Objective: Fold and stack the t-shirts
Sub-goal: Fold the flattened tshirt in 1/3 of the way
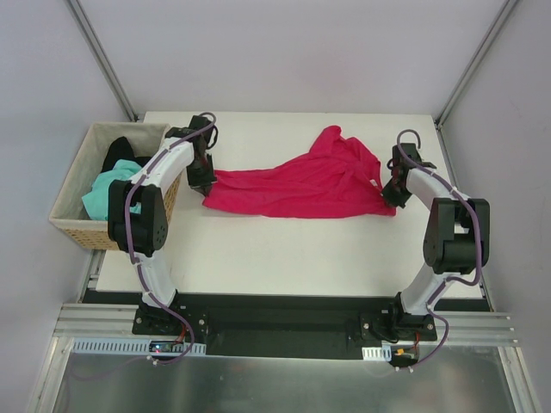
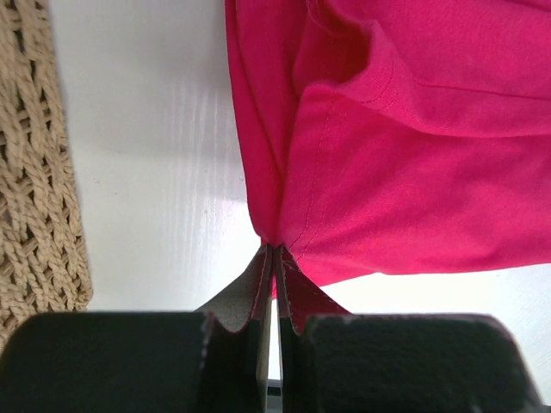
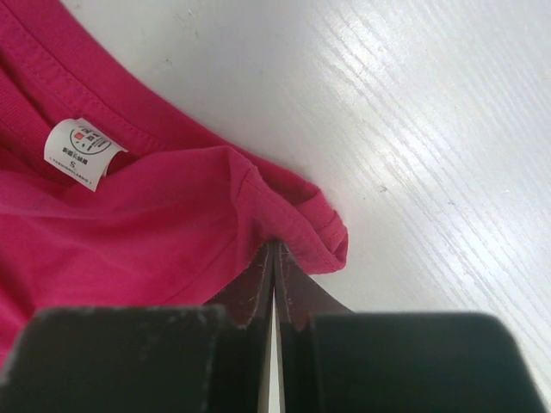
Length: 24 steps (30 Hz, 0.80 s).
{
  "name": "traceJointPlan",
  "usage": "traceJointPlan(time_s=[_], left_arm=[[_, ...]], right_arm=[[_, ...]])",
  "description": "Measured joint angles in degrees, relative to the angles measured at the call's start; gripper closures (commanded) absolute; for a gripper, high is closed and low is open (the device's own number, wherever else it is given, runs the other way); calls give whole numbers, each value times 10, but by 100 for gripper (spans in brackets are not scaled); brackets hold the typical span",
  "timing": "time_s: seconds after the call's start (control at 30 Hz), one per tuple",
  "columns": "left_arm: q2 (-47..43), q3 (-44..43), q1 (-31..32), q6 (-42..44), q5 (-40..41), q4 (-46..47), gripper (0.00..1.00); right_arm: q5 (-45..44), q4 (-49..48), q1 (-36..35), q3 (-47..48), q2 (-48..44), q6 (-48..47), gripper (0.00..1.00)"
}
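Note:
A crimson t-shirt [image 1: 301, 185] lies stretched across the middle of the white table, bunched toward its far right. My left gripper [image 1: 205, 179] is shut on the shirt's left end, the cloth [image 2: 387, 155] pinched at the fingertips [image 2: 274, 249]. At the shirt's right end my right gripper [image 1: 392, 194] is shut on a folded hem corner [image 3: 301, 224], near the neck label [image 3: 82, 151]. A mint-green t-shirt [image 1: 108, 191] and a black t-shirt [image 1: 120, 153] lie in the basket.
The tan wicker basket [image 1: 77, 232] stands at the table's left edge, right beside my left arm; its woven wall [image 2: 39, 172] shows in the left wrist view. White bare table [image 1: 284, 258] lies in front of the shirt.

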<state>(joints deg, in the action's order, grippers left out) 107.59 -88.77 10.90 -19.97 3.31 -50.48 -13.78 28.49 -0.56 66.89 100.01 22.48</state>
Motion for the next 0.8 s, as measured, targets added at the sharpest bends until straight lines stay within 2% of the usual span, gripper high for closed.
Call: traceJointPlan(time_s=[0.43,0.7,0.8], left_arm=[[0,-13,0,0,19,-21,100],[0,15,0,0,19,-25,100],[-1,22,0,0,20,-26,100]], right_arm=[[-24,7,0,-14,-40,0,99],[-28,15,12,-21,-41,-2,99],[-28,18,12,-21,-41,-4,80]])
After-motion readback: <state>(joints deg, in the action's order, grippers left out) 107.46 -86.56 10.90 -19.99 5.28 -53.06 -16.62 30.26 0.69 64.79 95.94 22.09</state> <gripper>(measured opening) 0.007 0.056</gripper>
